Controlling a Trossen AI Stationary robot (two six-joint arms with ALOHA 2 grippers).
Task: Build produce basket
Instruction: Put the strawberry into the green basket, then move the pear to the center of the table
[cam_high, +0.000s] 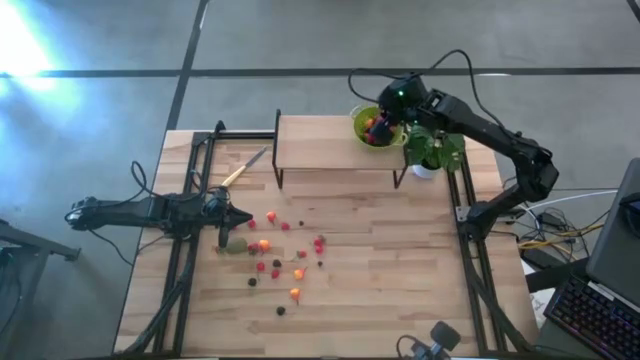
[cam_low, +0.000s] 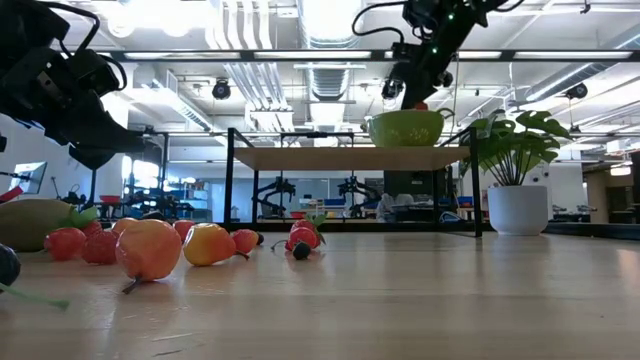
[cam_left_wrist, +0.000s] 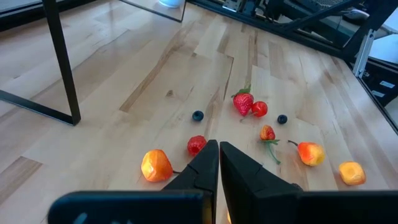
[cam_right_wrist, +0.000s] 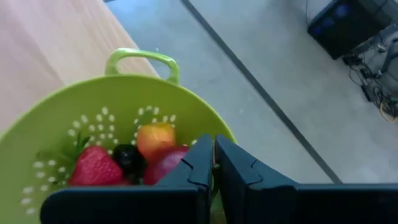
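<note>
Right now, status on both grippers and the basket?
Right gripper shut over lime-green colander, fruit inside. Left gripper shut, low among scattered berries. Nothing blocking.

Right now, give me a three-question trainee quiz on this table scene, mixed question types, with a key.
1. True or false: the lime-green perforated plastic colander sits on the raised wooden shelf, beside the leafy plant in a white pot.
2. Multiple choice: the right gripper is A) shut above the colander, B) open over the table, C) holding the knife.
3. Fill in: the left gripper is shut, low over the scattered small red and orange fruits on the ____ tabletop.

Key
1. True.
2. A.
3. wooden. The yellow-handled knife lies untouched near the shelf's left end.
</note>
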